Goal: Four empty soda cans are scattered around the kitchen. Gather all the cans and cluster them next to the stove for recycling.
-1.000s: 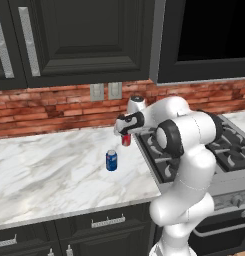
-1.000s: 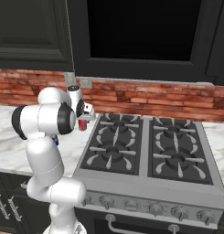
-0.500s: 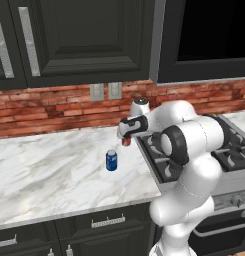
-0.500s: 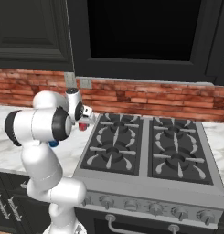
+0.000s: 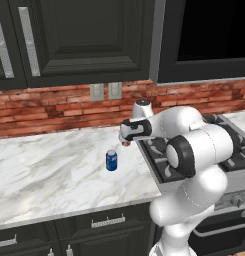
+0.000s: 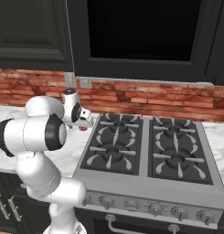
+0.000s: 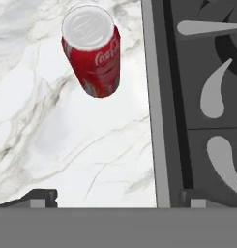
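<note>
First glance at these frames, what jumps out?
The big white arm bent low over the marble counter, its gripper open just above a red soda can standing upright beside the stove. A blue soda can stands alone further out on the counter, apart from the red one.

Left base cam sits behind the arm on its left, looking forward and down at the marble counter (image 5: 49, 170) and brick wall (image 5: 54, 107). Right base cam does the same from the other side, mostly over the stove (image 6: 145, 155). Both catch the counter-stove seam. Hand cam looks straight down, close, on a red can (image 7: 93, 53) standing beside the stove's edge.
</note>
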